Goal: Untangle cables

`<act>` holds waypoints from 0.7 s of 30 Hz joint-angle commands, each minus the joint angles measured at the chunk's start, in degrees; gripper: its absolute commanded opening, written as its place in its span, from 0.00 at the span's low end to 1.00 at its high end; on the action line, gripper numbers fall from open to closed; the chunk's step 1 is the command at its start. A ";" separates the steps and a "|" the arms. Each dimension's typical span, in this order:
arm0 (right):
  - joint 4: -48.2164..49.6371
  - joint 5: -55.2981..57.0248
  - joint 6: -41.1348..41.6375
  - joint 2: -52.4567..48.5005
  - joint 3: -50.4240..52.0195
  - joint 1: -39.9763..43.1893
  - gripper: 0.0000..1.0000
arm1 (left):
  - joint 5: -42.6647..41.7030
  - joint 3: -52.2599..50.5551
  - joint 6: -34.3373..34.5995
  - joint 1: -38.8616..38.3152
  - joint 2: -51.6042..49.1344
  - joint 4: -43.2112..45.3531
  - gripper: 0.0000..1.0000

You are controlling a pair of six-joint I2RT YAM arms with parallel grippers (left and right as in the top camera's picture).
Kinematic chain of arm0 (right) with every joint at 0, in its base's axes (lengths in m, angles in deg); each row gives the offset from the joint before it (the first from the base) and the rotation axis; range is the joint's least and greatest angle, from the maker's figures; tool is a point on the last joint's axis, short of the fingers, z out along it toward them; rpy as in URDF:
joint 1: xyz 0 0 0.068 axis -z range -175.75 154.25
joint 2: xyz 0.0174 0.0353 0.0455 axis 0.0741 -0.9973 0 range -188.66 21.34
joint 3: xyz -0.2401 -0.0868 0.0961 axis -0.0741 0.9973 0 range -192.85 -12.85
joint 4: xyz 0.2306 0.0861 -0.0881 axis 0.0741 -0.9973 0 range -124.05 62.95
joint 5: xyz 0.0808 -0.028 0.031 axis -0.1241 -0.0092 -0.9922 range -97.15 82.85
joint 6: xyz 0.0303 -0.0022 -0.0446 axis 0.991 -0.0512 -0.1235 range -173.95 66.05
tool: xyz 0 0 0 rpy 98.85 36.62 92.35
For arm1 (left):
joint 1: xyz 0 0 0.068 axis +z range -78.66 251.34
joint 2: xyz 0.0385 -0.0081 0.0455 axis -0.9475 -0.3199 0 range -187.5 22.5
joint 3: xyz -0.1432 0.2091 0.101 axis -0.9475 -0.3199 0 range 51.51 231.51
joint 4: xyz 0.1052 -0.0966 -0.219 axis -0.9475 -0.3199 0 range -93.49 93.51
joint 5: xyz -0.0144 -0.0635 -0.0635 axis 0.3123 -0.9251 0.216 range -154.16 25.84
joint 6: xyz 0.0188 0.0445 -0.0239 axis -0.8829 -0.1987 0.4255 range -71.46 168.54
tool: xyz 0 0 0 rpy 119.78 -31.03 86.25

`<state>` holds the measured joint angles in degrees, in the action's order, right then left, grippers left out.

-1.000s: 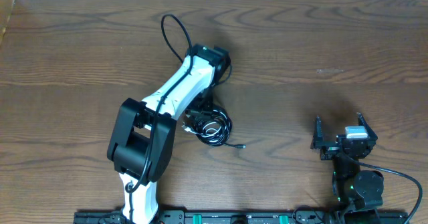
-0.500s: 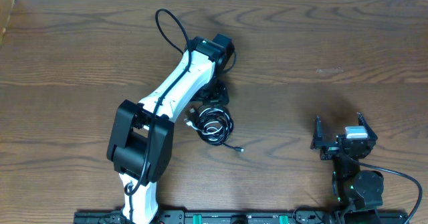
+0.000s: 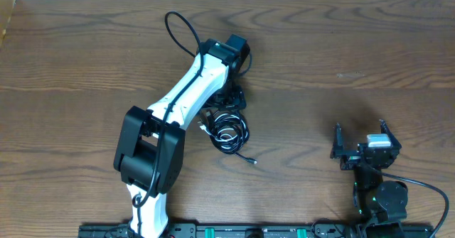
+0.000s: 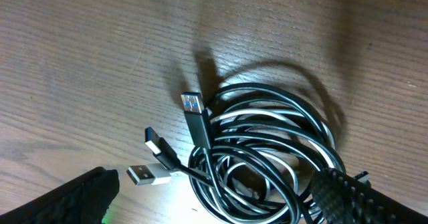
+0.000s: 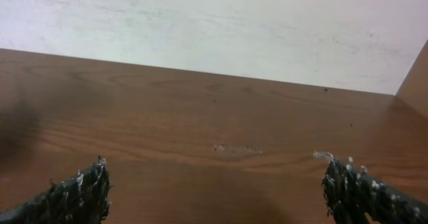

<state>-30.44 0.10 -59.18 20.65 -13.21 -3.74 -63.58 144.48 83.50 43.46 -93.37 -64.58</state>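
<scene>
1. The left tool [image 4: 214, 182] is hanging just above the tangled cables [image 3: 229, 130], with its fingers [image 4: 73, 198] standing wide apart and gripping nothing.
2. The black cable [image 4: 267, 95] is lying in a loose coil of several loops on the wooden surface [image 4: 73, 57], a little left of the middle in the overhead view.
3. The white cable [image 4: 249, 115] is running through that same coil, threaded among the black loops.
4. Three plugs are sticking out on the coil's left side in the left wrist view: a black plug [image 4: 192, 104] with a bluish metal tip, a second black plug [image 4: 156, 144] below it, and a white plug [image 4: 143, 175] lowest.
5. A loose end [image 3: 253, 160] of the black cable is trailing out from the coil toward the robot's side.
6. The right tool [image 3: 360, 134] is sitting well apart from the coil, near the right front of the surface, with its fingers spread wide and empty, facing a pale wall [image 5: 214, 23].
</scene>
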 commanded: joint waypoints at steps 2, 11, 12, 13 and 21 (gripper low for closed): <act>-0.26 -0.09 0.04 0.37 0.07 0.28 0.99 | -0.22 -0.11 1.16 -0.72 1.20 -0.13 0.98; -0.26 -0.11 0.04 0.37 0.07 0.28 0.99 | -0.15 -0.11 1.16 -2.86 1.20 -0.09 0.98; -0.26 -0.09 0.04 0.37 0.07 0.28 0.99 | -0.17 -0.11 1.14 -3.06 1.20 -0.11 0.98; -0.26 -0.09 0.04 0.37 0.07 0.28 0.99 | -0.17 -0.11 1.16 -3.23 1.20 -0.13 0.98; -0.26 -0.09 0.04 0.37 0.07 0.28 0.99 | -0.17 -0.11 1.16 -4.13 1.20 -0.13 0.98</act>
<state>-30.44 0.10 -59.18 20.65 -13.21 -3.76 -63.87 144.48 84.35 39.73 -93.37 -64.56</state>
